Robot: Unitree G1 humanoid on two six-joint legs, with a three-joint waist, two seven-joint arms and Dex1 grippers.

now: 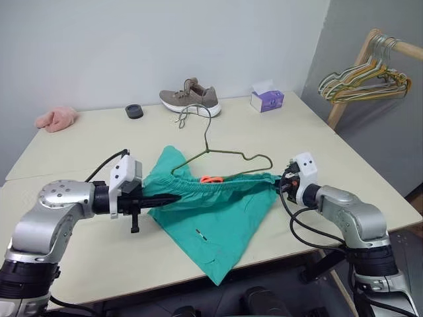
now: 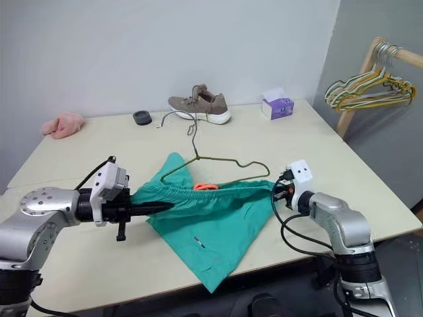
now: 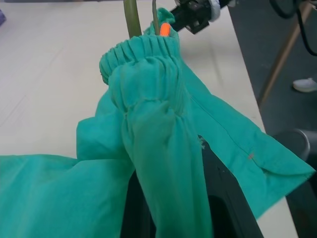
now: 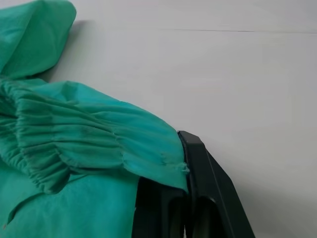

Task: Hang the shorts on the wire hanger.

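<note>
Shorts (image 1: pixel 211 218) stretched between both claws, waistband over wire hanger (image 1: pixel 228 155).

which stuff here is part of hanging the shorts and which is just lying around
In use: shorts, wire hanger, left hand, right hand.
Lying about: shoe, tissue box, pink cloth, black ring, bunched hangers.

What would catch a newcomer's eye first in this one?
The teal shorts, stretched by the waistband between the left hand and the right hand, both shut on the cloth, with the rest sagging over the table's near edge. Just behind the waistband lies the wire hanger, its hook toward a shoe.
</note>
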